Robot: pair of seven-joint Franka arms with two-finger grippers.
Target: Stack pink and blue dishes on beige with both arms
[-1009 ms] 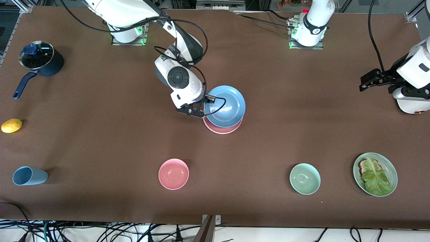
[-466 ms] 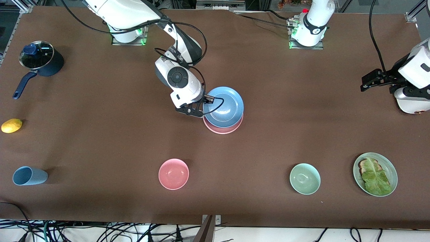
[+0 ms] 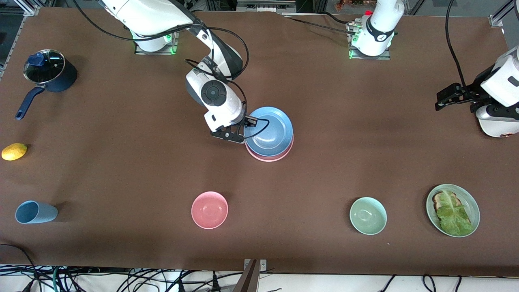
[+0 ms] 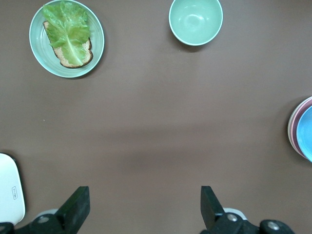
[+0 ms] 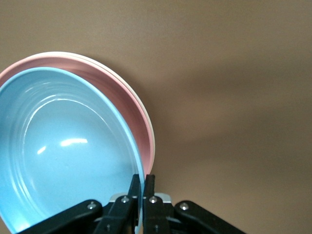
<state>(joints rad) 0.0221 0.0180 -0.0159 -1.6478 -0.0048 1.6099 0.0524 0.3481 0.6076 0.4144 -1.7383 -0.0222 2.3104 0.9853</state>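
Blue plate (image 3: 268, 131): held at its rim by the right claw (image 3: 239, 136), fingers clenched on the edge; it hangs tilted, over the pink plate (image 3: 269, 156), offset toward the robots' side of the tabletop (image 3: 121, 162).

Pink plate: mid-tabletop, mostly covered; only a crescent shows nearer the front camera.

Beige plate (image 5: 141, 105): under the pink; only a thin pale edge shows in the right wrist view, not discernible from the front.

Right claw: over the stack's edge toward the right arm's end.

Left claw (image 4: 141, 212): released, fingers spread wide, over bare tabletop at the left arm's end; this arm waits.

Step, as judged: final placement, blue onto pink. The next move calls for levelling and centring the blue plate over the stack, lowering it, then letting go.

Hard to tell: whether the blue plate's low edge already touches the pink; how squarely pink sits on beige.

Others: pink bowl (image 3: 209, 209), green bowl (image 3: 368, 215), lettuce plate (image 3: 453, 210), cup (image 3: 35, 212), lemon (image 3: 14, 151), pot (image 3: 48, 75).
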